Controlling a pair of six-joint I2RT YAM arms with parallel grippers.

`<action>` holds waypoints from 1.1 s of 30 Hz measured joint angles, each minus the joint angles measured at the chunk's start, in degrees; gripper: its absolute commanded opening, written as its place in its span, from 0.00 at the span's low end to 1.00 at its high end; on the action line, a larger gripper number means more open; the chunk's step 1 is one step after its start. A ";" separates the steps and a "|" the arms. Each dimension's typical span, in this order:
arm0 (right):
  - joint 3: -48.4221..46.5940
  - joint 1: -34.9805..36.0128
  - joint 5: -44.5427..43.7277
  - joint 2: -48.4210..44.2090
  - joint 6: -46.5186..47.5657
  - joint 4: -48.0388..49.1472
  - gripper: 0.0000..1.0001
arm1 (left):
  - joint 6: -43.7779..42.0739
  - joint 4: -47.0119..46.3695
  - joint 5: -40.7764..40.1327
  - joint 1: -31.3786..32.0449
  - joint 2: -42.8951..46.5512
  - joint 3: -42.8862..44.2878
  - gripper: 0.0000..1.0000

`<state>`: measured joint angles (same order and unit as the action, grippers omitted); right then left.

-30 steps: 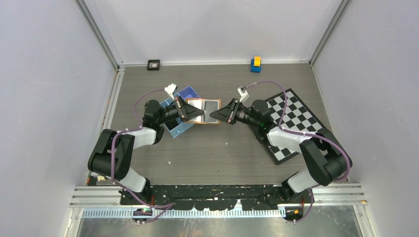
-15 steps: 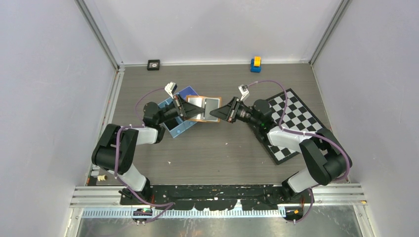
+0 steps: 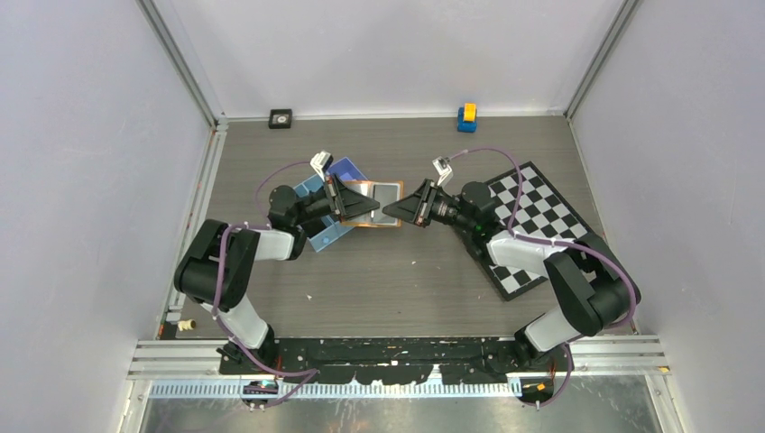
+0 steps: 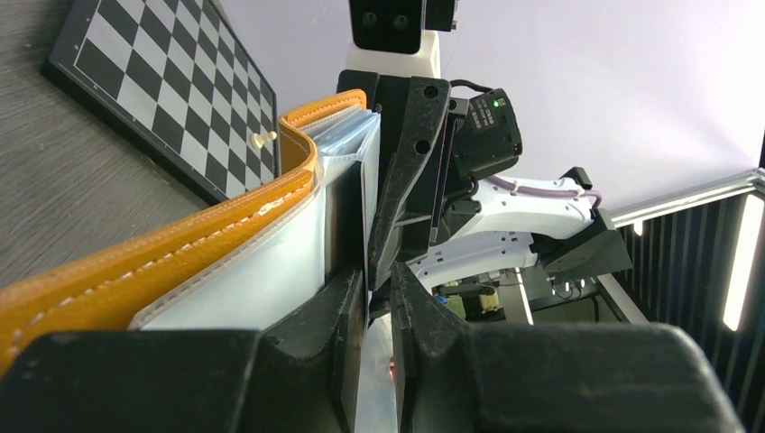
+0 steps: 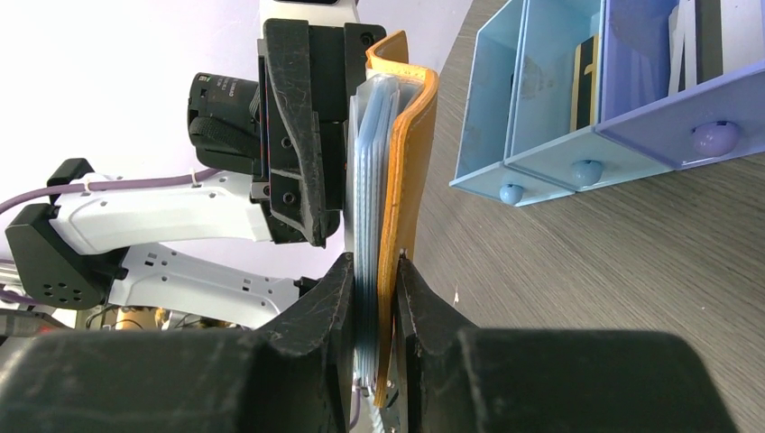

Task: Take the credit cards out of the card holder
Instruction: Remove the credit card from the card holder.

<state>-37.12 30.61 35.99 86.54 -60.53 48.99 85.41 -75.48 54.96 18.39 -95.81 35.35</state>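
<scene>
Right wrist: R tool (image 5: 374, 271) clamped on card holder (image 5: 410, 171); L tool (image 4: 377, 271) open/shut, can't tell.

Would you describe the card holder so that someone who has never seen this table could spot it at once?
On the grey table, go left from the chessboard to the tip of the right claw, which pinches the card holder by its edge. Its orange leather-look cover and pale sleeves inside set it apart from the blue plastic tray just left of it.
</scene>
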 measured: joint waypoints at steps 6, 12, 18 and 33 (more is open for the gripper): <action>0.00 -0.04 0.33 0.35 -0.74 0.42 0.10 | -0.87 1.38 0.17 0.00 -0.20 0.11 0.00; 0.26 -0.07 -0.11 0.17 -0.48 -0.42 0.27 | -1.97 2.89 0.20 -0.02 0.02 0.11 0.01; 1.09 -0.15 -0.26 -0.87 -0.26 -0.57 0.33 | -3.91 6.51 0.35 0.15 1.81 0.11 0.00; 2.82 -1.60 -0.55 -1.44 -1.31 -0.55 0.18 | -6.84 12.09 0.26 -0.22 3.02 -0.15 0.03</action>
<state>-34.30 29.02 35.44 85.10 -61.84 48.45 78.56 -63.40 55.22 18.17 -92.79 35.20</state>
